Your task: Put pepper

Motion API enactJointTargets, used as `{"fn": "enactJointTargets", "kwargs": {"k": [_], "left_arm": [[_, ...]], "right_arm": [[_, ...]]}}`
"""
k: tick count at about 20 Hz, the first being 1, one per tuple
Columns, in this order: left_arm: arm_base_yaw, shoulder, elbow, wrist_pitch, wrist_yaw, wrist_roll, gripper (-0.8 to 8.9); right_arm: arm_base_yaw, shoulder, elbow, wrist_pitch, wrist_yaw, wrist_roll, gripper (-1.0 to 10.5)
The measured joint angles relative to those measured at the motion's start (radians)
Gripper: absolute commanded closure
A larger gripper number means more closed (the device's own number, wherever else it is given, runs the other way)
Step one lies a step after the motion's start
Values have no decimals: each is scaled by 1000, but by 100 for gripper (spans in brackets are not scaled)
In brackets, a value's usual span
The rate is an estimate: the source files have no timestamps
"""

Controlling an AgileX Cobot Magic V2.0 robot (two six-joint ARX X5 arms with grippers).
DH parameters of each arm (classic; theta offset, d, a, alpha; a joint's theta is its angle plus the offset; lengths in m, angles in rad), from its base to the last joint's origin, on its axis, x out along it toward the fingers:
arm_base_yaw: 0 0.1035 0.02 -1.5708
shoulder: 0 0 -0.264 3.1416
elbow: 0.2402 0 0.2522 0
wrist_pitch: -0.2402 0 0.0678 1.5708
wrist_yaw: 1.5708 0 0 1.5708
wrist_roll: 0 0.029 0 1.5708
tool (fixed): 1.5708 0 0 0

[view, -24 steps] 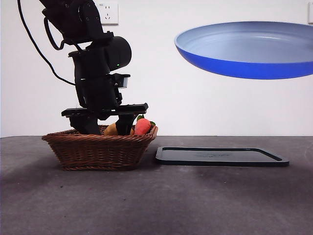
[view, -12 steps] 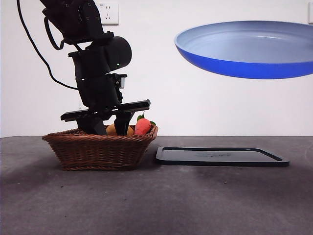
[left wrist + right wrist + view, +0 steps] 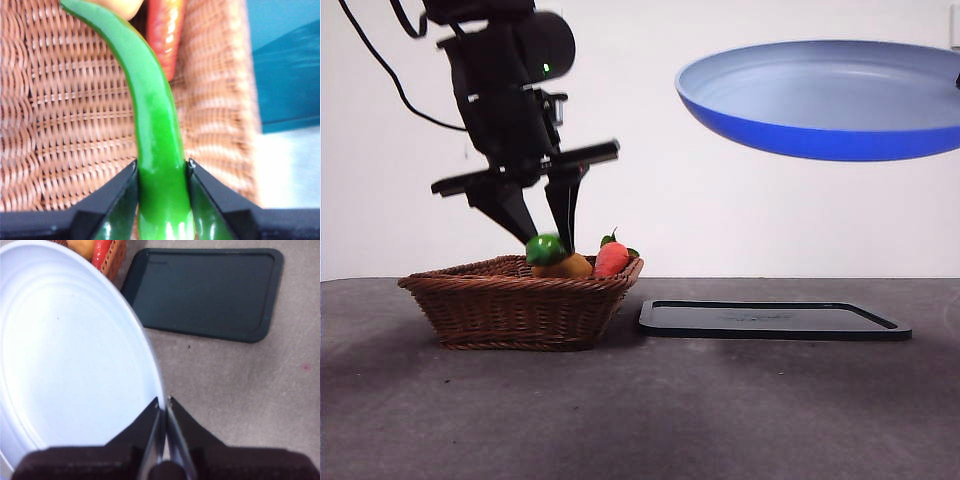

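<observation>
"What is in the basket?"

"It is a brown woven basket on the dark table. Inside I can see a red-orange vegetable with green leaves at the side nearest the tray. Right next to it sits a yellow-brown lump."

"And where is the pepper?"

"The left gripper has it. Its two black jaws are squeezed tight on the pepper, one on each side. From the front, only the round green end shows between the jaws, just above the yellow-brown lump. I cannot tell if they touch. The pepper is long, shiny and green, and it hangs over the inside of the basket."

"What about the big blue plate?"

"It is up in the air, high above a flat black tray. The right gripper pinches its rim, with the jaws closed on the edge. The plate has nothing in it. The tray lies on the table just beside the basket, and nothing is on it either."
</observation>
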Motion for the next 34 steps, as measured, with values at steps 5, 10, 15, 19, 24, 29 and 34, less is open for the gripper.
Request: {"fn": "enactJointTargets", "kwargs": {"k": [5,10,15,19,24,29,34], "left_arm": [[-34,-94,0,-26,60,2,690],[-100,-219,0,-31,83,32,690],[-231,-260,1,-17,138,75,690],[-353,-202,1,42,108,147,690],[-407,-74,1,113,80,230,690],[-406,-12,1,126,57,266,686],[-406,1,1,142,58,283,565]], "right_arm": [[0,108,0,65,0,9,944],[0,302,0,129,0,53,944],[0,436,0,213,-51,132,944],[1,454,0,240,-74,185,944],[1,454,0,216,-75,196,944],[1,454,0,205,-75,199,944],[1,454,0,180,-75,199,944]]}}
